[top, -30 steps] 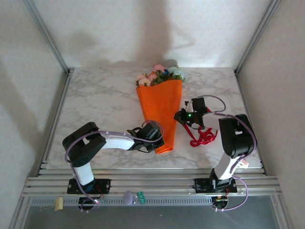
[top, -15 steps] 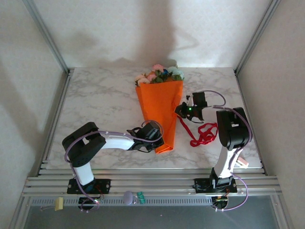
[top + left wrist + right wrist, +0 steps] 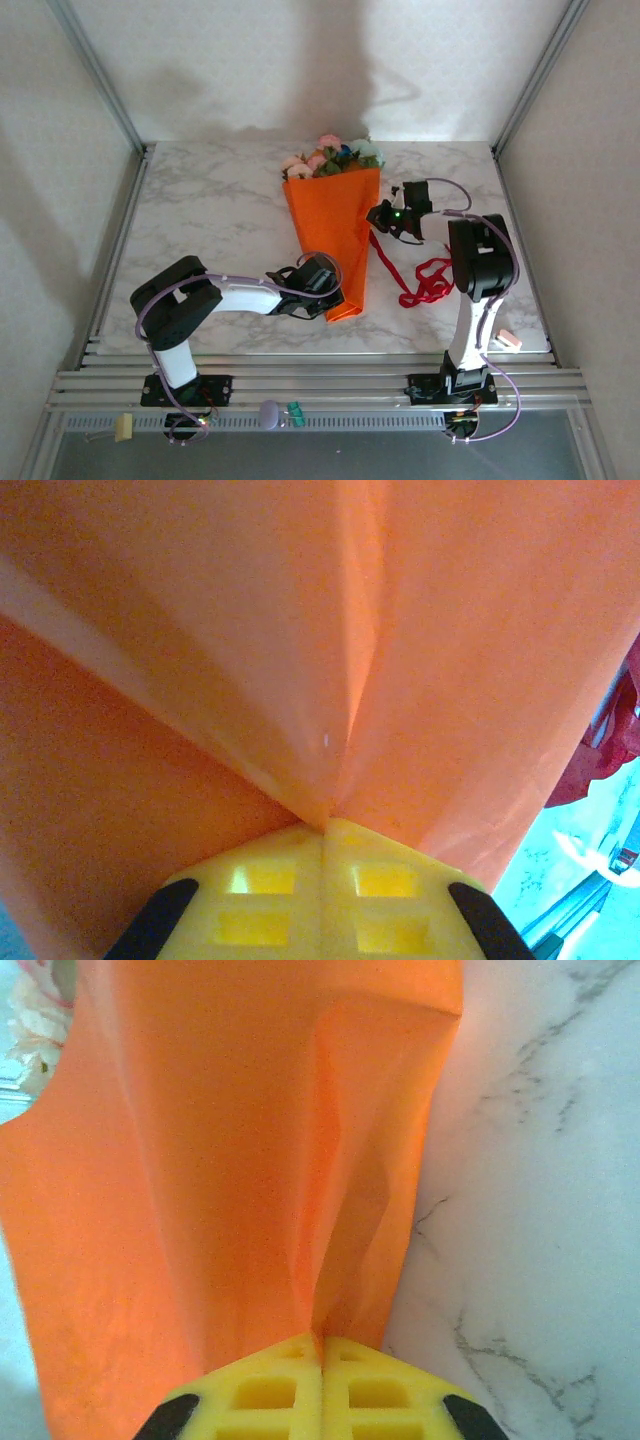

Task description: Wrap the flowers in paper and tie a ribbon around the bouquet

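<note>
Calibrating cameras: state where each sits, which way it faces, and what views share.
Top: above and behind the arms, looking down on the table; both arms show, left gripper at the paper's narrow end, right gripper at its right edge.
Left wrist: on the left arm, looking along its shut fingers into paper.
Right wrist: on the right arm, looking along its shut fingers at paper and table.
Shared: all three see the paper; top and left wrist see the ribbon.

- Left arm (image 3: 240,295): black joints, white link, lilac cable.
- Right arm (image 3: 478,262): likewise black and white; green light glows beside the bouquet (image 3: 335,235).
- Left gripper (image 3: 325,832): yellow gridded fingers.
</note>
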Available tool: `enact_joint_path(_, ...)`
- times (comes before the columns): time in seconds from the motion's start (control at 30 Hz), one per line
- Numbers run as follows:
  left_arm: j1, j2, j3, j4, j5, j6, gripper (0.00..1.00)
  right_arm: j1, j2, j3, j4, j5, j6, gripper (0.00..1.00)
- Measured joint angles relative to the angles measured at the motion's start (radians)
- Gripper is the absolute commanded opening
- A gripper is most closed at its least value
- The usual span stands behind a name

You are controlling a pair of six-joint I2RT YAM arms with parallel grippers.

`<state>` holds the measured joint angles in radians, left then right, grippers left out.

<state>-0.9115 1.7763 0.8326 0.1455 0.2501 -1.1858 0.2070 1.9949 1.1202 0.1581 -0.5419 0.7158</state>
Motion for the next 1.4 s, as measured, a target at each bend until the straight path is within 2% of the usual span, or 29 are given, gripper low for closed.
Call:
enact_joint_path(0.03,0.000,0.000,0.000,0.000,0.000,0.000,0.00,0.000,0.001,0.000,0.000,0.000,0.003,0.07)
enact_joint_path(0.13,0.000,-0.001,-0.001,0.000,0.000,0.000,0.00,-0.001,0.001,0.002,0.001,0.005,0.014,0.34)
enact_joint_path(0.17,0.000,-0.001,-0.002,0.000,0.000,0.000,0.00,-0.002,0.003,0.008,0.003,0.011,0.018,0.39)
enact_joint_path(0.23,0.000,-0.001,-0.002,0.000,0.000,0.000,0.00,-0.004,0.012,0.027,0.014,0.019,0.025,0.42)
enact_joint_path(0.37,0.000,-0.001,-0.002,0.000,0.000,0.005,0.00,-0.008,0.037,0.059,0.036,0.026,0.034,0.39)
enact_joint_path(0.6,0.000,-0.003,0.001,-0.011,0.000,0.012,0.00,-0.009,0.097,0.113,0.035,0.027,0.055,0.00)
enact_joint_path(0.7,0.002,-0.004,0.002,-0.014,0.000,0.012,0.00,-0.013,0.100,0.113,0.033,0.029,0.067,0.00)
enact_joint_path(0.8,0.004,-0.006,0.001,-0.018,-0.001,0.015,0.00,-0.015,0.100,0.116,0.031,0.026,0.073,0.29)
enact_joint_path(0.9,0.003,-0.009,0.001,-0.026,-0.001,0.019,0.00,-0.020,0.110,0.148,0.029,0.035,0.068,0.35)
enact_joint_path(1.03,0.003,-0.009,0.003,-0.032,0.000,0.034,0.00,-0.034,0.137,0.226,0.029,0.048,0.069,0.32)
enact_joint_path(1.07,0.004,-0.009,0.005,-0.035,0.000,0.037,0.00,-0.037,0.144,0.240,0.029,0.049,0.070,0.28)
enact_joint_path(1.17,0.003,-0.009,0.009,-0.042,0.000,0.046,0.00,-0.044,0.179,0.285,0.031,0.048,0.071,0.05)
enact_joint_path(1.23,0.003,-0.009,0.010,-0.045,0.001,0.050,0.00,-0.046,0.203,0.304,0.026,0.047,0.080,0.00)
enact_joint_path(1.33,0.004,-0.009,0.010,-0.046,0.002,0.055,0.00,-0.048,0.216,0.306,0.023,0.052,0.085,0.00)
enact_joint_path(1.37,0.004,-0.009,0.010,-0.046,0.002,0.056,0.00,-0.049,0.217,0.306,0.023,0.052,0.085,0.03)
enact_joint_path(1.4,0.004,-0.009,0.010,-0.048,0.003,0.057,0.00,-0.050,0.216,0.306,0.024,0.052,0.085,0.16)
